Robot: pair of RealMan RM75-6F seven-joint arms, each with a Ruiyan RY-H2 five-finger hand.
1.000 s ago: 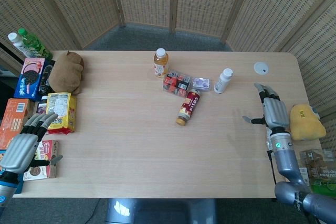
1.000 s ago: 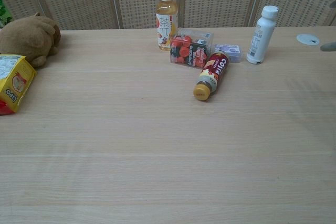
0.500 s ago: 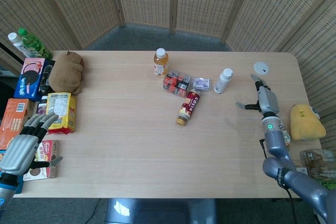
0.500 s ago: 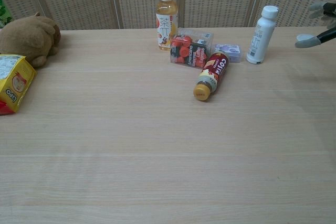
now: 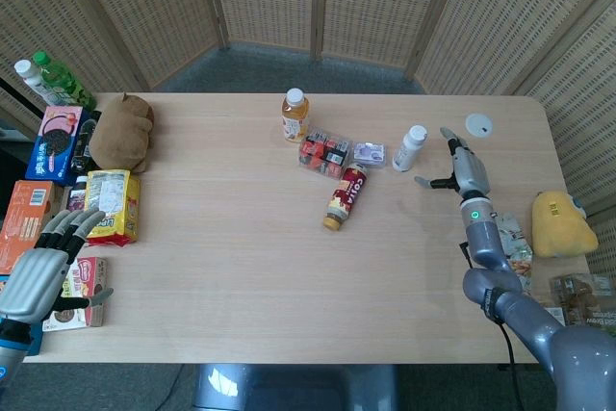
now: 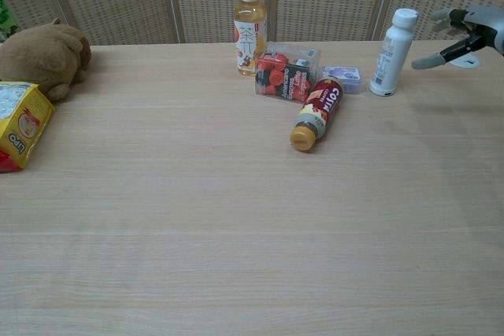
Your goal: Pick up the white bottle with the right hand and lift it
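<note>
- Since the earlier frames, the right hand (image 5: pixel 456 167) has travelled from the right edge of the table (image 5: pixel 241 276) toward the centre right of the frame and now sits near the white bottle (image 5: pixel 409 147), not touching it.
- Right hand state: fingers spread, thumb extended toward the bottle, nothing held. In the chest view the right hand (image 6: pixel 461 29) appears at the upper right edge, just right of the white bottle (image 6: pixel 391 41).
- White bottle: upright on the table, right of centre in the upper half of the head view, its position unchanged.
- Left hand (image 5: pixel 40 271): lower left of the head view, off the table's left edge, fingers spread, empty, unmoved.
- Tea bottle (image 5: pixel 294 115): upright, upper centre.
- Snack box (image 5: pixel 324 152): below and right of the tea bottle, with a small clear box (image 5: pixel 369 153) just beside it.
- Red bottle (image 5: pixel 345 197): lying on its side below the snack box, cap end pointing to the lower left.
- Brown plush (image 5: pixel 122 131) and yellow packet (image 5: pixel 113 205): at the left edge of the table.
- White disc (image 5: pixel 478 124): flat on the table, upper right, beyond the right hand.
</note>
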